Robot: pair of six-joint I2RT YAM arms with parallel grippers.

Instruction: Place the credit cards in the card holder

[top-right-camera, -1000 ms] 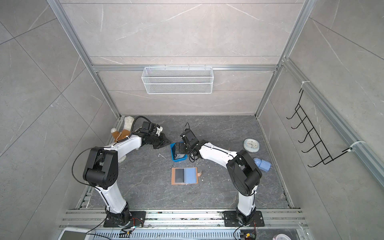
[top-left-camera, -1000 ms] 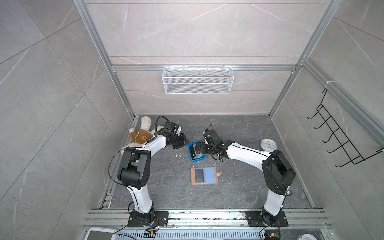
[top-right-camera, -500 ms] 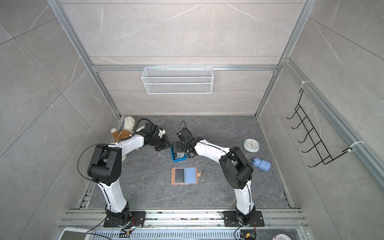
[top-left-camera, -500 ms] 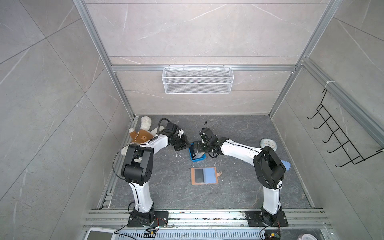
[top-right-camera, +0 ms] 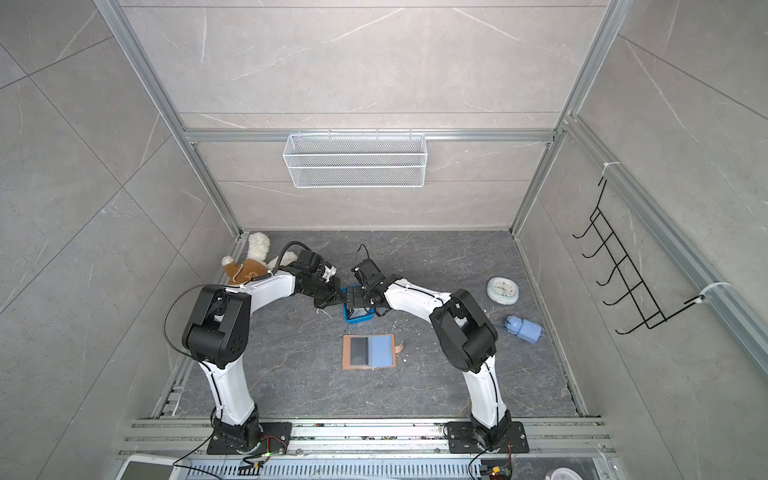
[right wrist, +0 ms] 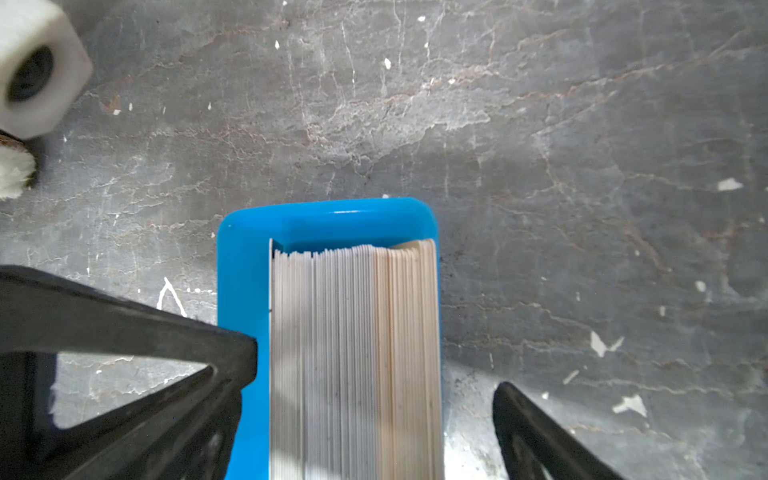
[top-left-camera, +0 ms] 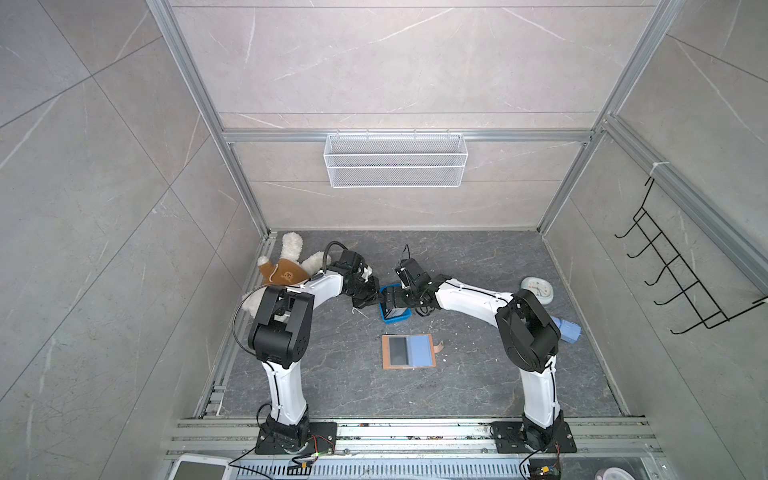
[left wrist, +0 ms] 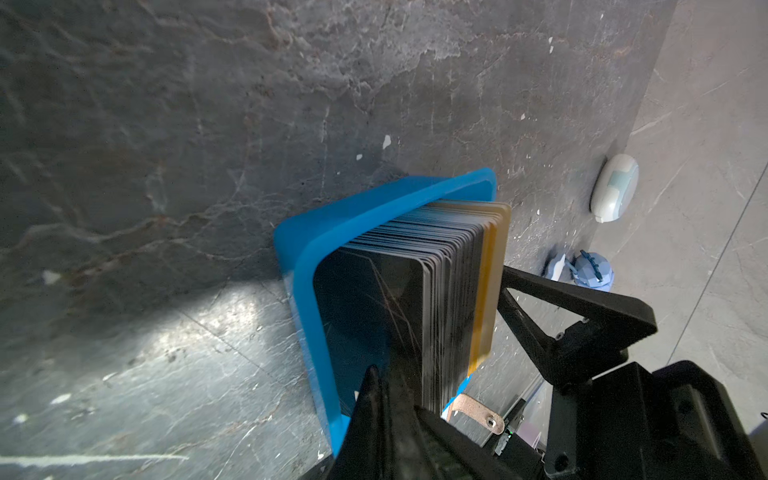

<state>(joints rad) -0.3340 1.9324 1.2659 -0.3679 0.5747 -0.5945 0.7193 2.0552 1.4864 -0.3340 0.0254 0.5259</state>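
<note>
The credit cards (left wrist: 449,270) stand on edge as a thick stack in a small blue tray (top-left-camera: 397,320), black in front and tan at the back. In the right wrist view their pale edges (right wrist: 353,332) fill the tray (right wrist: 241,266). My left gripper (left wrist: 374,374) is shut at the tray's left end, its tips in front of the black card's face. My right gripper (right wrist: 374,395) is open and straddles the tray and stack, one finger (right wrist: 232,353) against the tray's outer wall. The card holder (top-left-camera: 409,351) lies open and flat nearer the front, with a dark card in its left sleeve.
A plush toy (top-left-camera: 286,266) lies at the back left behind the left arm. A pale round clock (top-left-camera: 537,287) and a blue bottle (top-left-camera: 566,330) lie on the right. A wire basket (top-left-camera: 395,166) hangs on the back wall, and a black hook rack (top-left-camera: 673,282) on the right wall.
My left gripper has closed at the tray's left end. My right gripper has shifted a little left and now sits over the tray, still open.
</note>
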